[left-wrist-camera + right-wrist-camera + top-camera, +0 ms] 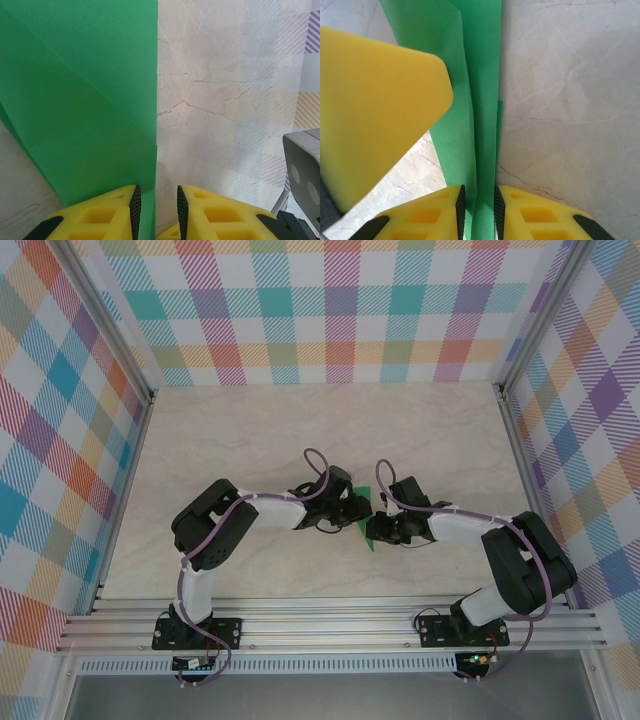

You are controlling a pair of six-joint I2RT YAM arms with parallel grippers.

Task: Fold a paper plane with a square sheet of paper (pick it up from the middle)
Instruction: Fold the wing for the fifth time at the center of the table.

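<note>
Green paper (pixel 368 523), creased lengthwise with slanted folds showing in it, lay under my two hands on the middle of the surface (pixel 250 440). As far as I could judge, it was lying on that surface rather than lifted off it. It was part-folded, not a finished plane.

My left hand (pixel 157 192) sat at the paper's left side, part open over its lower edge, with the straight folded edge running up from between the pads. My right hand (pixel 477 192) sat at the paper's right side, part open over the narrow stacked layers, which filled the gap between its pads.

Several things could have gone wrong from there. Both hands were close together at the paper, so once they gripped it, any pull away from each other would have strained such a thin sheet and might have torn it at a crease. A twist by either wrist would have skewed the centre fold and left the wings uneven. If one hand loosened after gripping, the layers might have sprung open or slid out of the other hand's pinch. One of my left hand's fingers stood just beside the paper, very near my right hand, so a careless move risked a knock between them.
</note>
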